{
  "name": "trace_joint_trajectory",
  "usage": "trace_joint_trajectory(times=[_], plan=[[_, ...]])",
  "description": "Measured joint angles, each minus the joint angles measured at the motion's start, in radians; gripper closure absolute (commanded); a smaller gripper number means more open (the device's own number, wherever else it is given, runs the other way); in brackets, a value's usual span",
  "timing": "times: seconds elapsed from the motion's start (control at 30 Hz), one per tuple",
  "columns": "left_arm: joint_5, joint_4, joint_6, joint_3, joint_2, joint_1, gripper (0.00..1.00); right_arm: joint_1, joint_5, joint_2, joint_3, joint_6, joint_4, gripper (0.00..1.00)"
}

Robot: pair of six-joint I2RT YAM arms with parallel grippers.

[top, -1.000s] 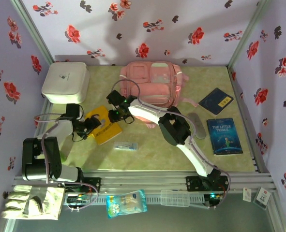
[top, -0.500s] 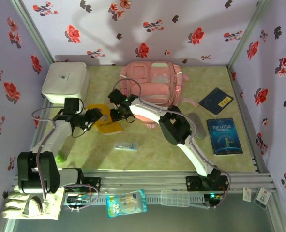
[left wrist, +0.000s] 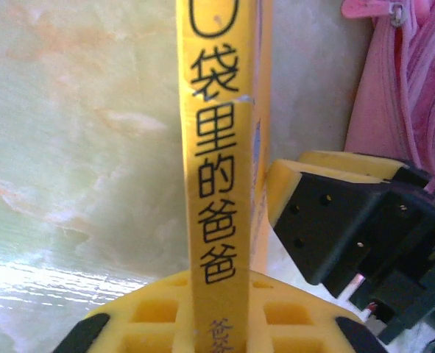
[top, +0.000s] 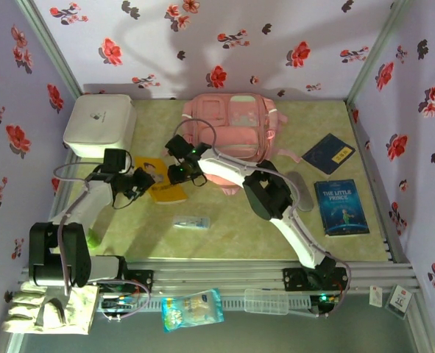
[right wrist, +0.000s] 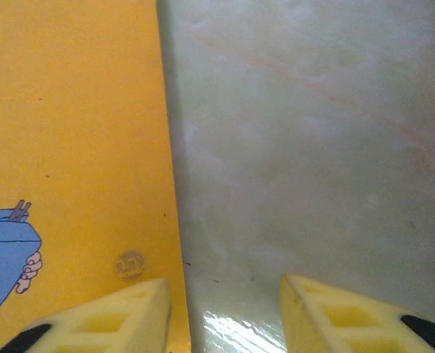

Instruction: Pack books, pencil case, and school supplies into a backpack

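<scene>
Left gripper (top: 140, 180) had just snapped shut on edge of yellow book (top: 165, 193); book was tilted up on table beside backpack (top: 235, 129). Right gripper (right wrist: 224, 309) gaped, straddling opposite edge, holding nothing. Book looked secured for lifting.

The yellow book (left wrist: 218, 147) stands edge-on up the middle, black characters along its spine, its lower end clamped between the yellow fingers of the left gripper (left wrist: 218, 312). The right gripper (left wrist: 285, 187), black with yellow pads, sits just beside its right face on the pale marbled table (left wrist: 77, 147), with the pink backpack (left wrist: 401, 81) behind.
</scene>
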Motion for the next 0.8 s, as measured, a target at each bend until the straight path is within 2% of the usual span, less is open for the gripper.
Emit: trace_joint_trajectory(times=[0.1,0.23,0.43,0.6,0.8], plan=[[-0.002,-0.02,0.002,0.02,-0.023,-0.002,1.0,-0.016,0.001,-0.079,-0.077,0.023,0.034,0.36],[-0.008,-0.039,0.002,0.076,-0.057,-0.005,1.0,-0.068,0.012,-0.289,-0.258,0.075,0.134,0.24],[0.028,0.073,-0.053,0.15,-0.091,-0.022,1.0,-0.175,0.014,-0.563,-0.461,0.198,0.309,0.23],[0.076,0.261,-0.184,0.154,-0.087,-0.039,1.0,-0.274,-0.109,-0.657,-0.669,0.4,0.529,0.16],[0.101,0.485,-0.352,0.195,0.003,-0.066,1.0,-0.33,-0.271,-0.659,-0.837,0.621,0.786,0.06]])
